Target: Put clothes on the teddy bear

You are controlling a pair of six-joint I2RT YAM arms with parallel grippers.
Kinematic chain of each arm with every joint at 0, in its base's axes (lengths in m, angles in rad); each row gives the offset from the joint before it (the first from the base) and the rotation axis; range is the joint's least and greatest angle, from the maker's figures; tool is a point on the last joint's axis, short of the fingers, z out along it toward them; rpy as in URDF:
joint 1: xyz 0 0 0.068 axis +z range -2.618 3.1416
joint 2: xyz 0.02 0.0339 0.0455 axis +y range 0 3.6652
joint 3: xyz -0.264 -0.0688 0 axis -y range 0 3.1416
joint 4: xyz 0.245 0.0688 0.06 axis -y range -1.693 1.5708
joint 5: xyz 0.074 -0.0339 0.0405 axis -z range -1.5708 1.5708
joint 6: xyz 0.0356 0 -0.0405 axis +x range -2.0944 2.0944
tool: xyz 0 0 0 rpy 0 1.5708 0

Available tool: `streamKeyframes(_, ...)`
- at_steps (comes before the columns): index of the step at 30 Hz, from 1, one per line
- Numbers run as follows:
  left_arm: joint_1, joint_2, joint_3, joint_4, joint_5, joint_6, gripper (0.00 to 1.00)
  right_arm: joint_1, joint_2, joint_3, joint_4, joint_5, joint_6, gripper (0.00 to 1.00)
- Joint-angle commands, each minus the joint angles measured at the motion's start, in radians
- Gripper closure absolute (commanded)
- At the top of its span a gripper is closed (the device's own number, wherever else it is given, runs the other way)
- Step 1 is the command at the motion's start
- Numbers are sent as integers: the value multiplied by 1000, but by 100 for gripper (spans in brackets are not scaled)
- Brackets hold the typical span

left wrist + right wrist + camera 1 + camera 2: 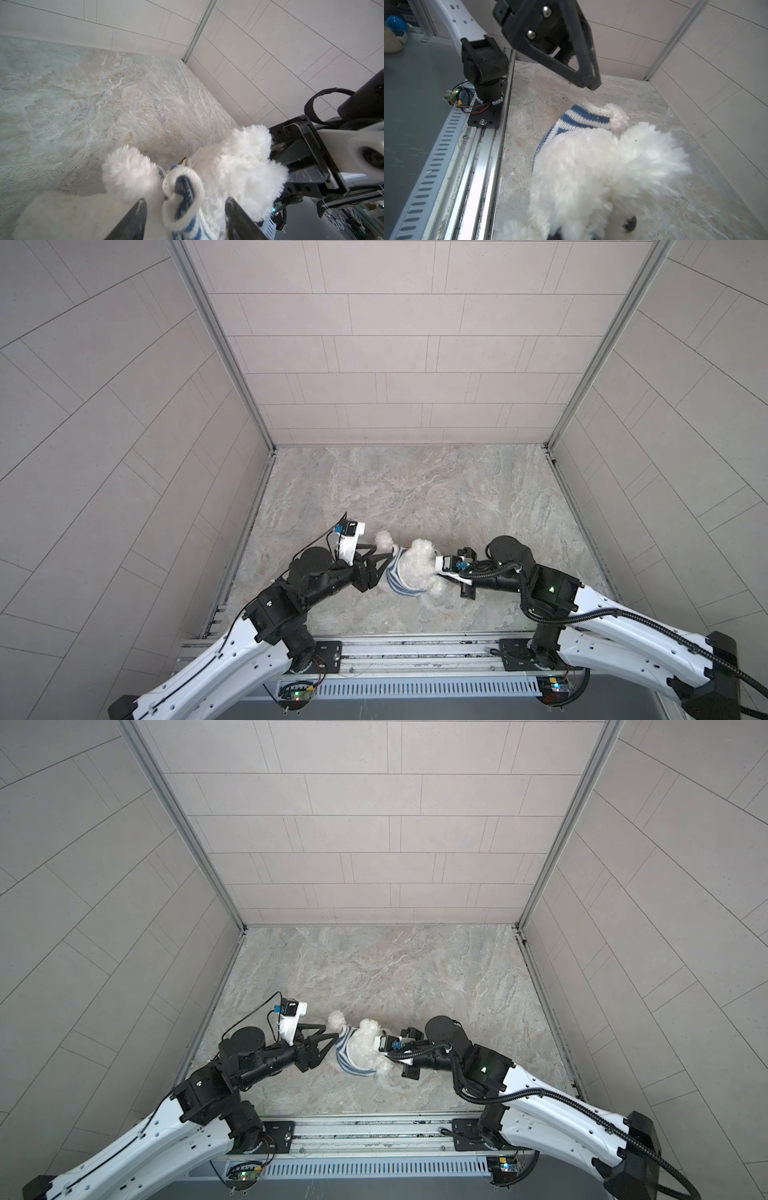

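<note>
**Item:** small fluffy white plush teddy bear (417, 562).

**Handling (judged):** very light and soft, so it squashes and flops. The pile slips, so pinch deep at the head or a limb. The knit stretches; take it by a cuff or the hem.

**Appearance:** shaggy pile, dark nose, stubby limbs. A blue-and-white striped knitted shirt (397, 578) covers the torso.

**Location:** lying front-centre on the grey marbled tabletop (415, 489), between both grippers.

**Left gripper** (186, 200): fingers spread either side of a shirt cuff, not clamping it.

**Right gripper** (437, 569): pressed together, tips buried in the head fur, seemingly pinching it.
</note>
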Motion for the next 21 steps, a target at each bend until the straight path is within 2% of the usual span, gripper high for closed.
streamKeyframes(1, 5, 47, 37, -65, -35, 28, 33, 39, 15, 7, 26, 45, -160, 100)
streamKeyframes(4, 8, 81, 33, -72, -75, 19, 25, 44, 18, 4, 33, 46, -178, 100)
streamKeyframes(8, 9, 123, 13, -80, -68, 2, 24, 46, 16, -24, 43, 56, -191, 100)
streamKeyframes(12, 9, 92, -19, -102, -82, -20, 23, 49, 28, -20, 33, 72, -206, 100)
streamKeyframes(15, 15, 35, -41, -122, -108, -39, 19, 57, 31, -23, 30, 89, -220, 100)
streamKeyframes(18, 63, 7, -60, -121, -63, -55, 6, 76, 29, -25, 25, 105, -221, 100)
streamKeyframes(21, 105, 31, -92, -59, 29, -86, 3, 94, 19, -31, 23, 126, -263, 100)
